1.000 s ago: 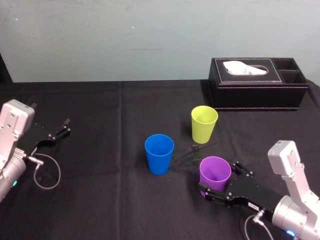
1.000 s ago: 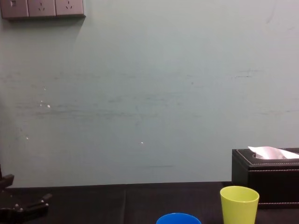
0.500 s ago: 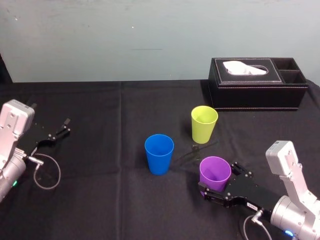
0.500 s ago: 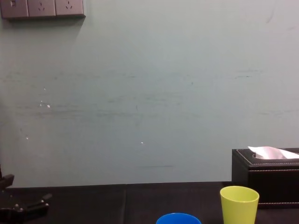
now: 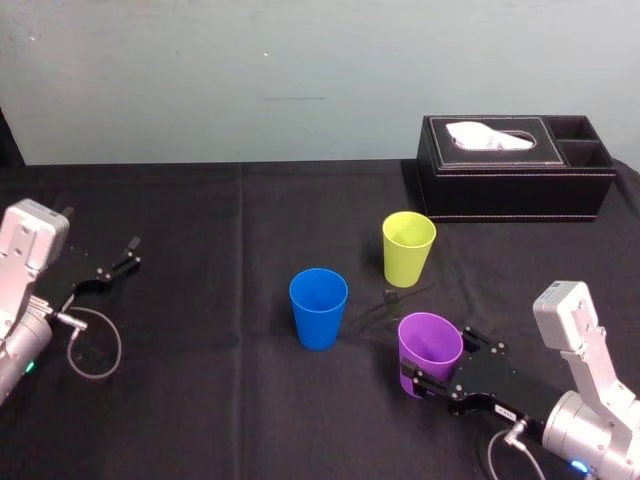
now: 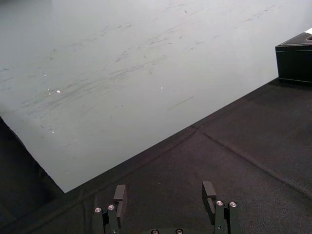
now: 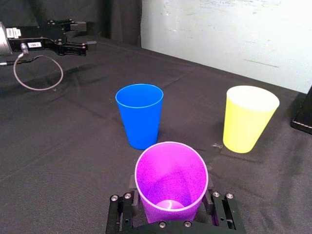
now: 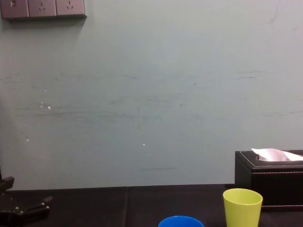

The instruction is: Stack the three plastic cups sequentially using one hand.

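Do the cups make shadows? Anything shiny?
Head view: faint streak on the black tablecloth beside the yellow-green plastic cup. Right wrist view: darker patch under that cup; the purple plastic cup in the right gripper glows inside. Left wrist view: bright specks on the wall beyond the idle left gripper.

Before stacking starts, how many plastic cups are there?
3: blue cup mid-table; yellow-green cup behind-right of it; purple cup nearest, in the right gripper; left gripper idle, far left. None hidden.

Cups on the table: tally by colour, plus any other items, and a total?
blue cup: 1
purple cup: 1, gripped by the right gripper
yellow-green cup: 1
tissue box: 1
Total: 4 items, 3 of them cups. The left gripper is parked, open, at the table's left.
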Available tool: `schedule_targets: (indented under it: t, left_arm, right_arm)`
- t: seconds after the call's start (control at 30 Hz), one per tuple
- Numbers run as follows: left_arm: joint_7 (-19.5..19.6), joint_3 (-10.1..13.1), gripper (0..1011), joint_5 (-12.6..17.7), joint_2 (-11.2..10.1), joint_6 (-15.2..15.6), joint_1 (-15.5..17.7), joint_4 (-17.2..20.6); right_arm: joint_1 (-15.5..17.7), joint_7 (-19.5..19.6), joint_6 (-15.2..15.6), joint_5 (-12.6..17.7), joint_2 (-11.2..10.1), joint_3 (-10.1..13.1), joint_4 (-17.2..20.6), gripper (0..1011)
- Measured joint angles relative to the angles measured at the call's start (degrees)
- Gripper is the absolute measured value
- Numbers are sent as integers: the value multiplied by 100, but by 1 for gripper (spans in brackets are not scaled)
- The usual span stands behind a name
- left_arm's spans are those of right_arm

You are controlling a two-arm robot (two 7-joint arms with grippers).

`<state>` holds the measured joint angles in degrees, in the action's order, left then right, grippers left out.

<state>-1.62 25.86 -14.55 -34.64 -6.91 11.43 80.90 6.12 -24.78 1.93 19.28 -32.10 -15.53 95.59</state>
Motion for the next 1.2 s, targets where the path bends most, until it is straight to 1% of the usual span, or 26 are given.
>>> schedule_targets:
  t: [0.13, 0.83, 0.97, 1.1, 1.2]
  left_arm:
    - [0, 0, 1010, 0, 0, 0, 0, 0]
    - [0, 0, 1010, 0, 0, 0, 0, 0]
    - [0, 0, 1010, 0, -1, 0, 0, 0]
    - [0, 0, 1010, 0, 0, 0, 0, 0]
    - [0, 0, 1010, 0, 0, 0, 0, 0]
  right_arm:
    - [2, 0, -3, 2, -2, 2, 3, 733]
    - [14, -7, -13, -1, -24, 12, 31, 733]
    - [45, -18, -21, 27, -64, 70, 134, 733]
    - [95, -28, 44, 107, -137, 161, 338, 733]
    - [137, -10, 175, 161, -224, 249, 611, 733]
